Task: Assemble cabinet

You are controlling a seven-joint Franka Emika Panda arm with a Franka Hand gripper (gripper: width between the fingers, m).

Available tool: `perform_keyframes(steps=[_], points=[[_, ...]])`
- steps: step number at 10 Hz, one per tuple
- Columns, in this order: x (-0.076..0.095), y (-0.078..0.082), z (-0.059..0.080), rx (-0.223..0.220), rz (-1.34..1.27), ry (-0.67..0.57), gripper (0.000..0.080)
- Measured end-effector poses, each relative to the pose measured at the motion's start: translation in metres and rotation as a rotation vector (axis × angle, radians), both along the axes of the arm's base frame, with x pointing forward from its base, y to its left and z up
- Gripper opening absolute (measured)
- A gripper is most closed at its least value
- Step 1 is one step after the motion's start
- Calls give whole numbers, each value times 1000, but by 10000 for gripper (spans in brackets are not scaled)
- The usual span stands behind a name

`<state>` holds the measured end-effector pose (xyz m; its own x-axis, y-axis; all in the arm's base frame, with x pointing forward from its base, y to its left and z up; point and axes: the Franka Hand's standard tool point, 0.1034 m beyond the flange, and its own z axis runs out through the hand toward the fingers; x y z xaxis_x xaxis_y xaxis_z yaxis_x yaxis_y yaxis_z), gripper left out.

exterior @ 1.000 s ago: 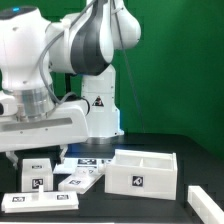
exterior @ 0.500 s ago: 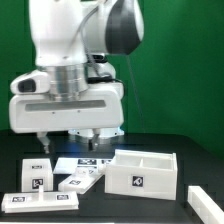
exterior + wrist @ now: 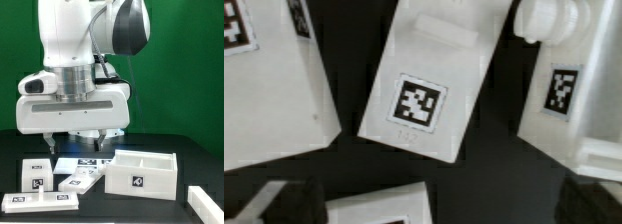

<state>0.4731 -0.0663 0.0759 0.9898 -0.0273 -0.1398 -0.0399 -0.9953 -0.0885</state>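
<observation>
The cabinet box [image 3: 141, 170], white with inner dividers and a tag on its front, stands on the black table at the exterior view's right. Two flat white tagged panels and a tagged block lie to its left: one [image 3: 38, 172] panel, the block and a long panel [image 3: 40, 202] at the front. My gripper [image 3: 68, 138] hangs open and empty well above the panels. In the wrist view my gripper [image 3: 441, 202] looks down on a tagged panel [image 3: 427, 88], with another panel [image 3: 260, 90] and a tagged part [image 3: 562, 95] beside it. The dark fingers [image 3: 292, 200] stand wide apart.
The marker board [image 3: 92, 160] lies flat behind the panels, under the arm. A white strip [image 3: 206, 199] lies at the front on the exterior view's right. A green wall stands behind the table.
The arm has swung from the exterior view's left toward the middle, so the gripper now hangs over the panels. The parts on the table have not moved.
</observation>
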Motion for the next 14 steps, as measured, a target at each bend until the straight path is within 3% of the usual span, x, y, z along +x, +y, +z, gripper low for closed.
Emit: perform_keyframes(steps=[1, 3, 8, 9, 10, 11, 14], points=[[5, 21, 3, -18, -96, 8, 649], [23, 82, 10, -47, -195, 1, 649], [25, 83, 5, -58, -268, -30, 649], [23, 105, 6, -94, -289, -48, 649], [19, 129, 5, -102, -260, -49, 649], [18, 139, 5, -101, -244, -49, 649], [17, 140, 4, -99, -242, -47, 649]])
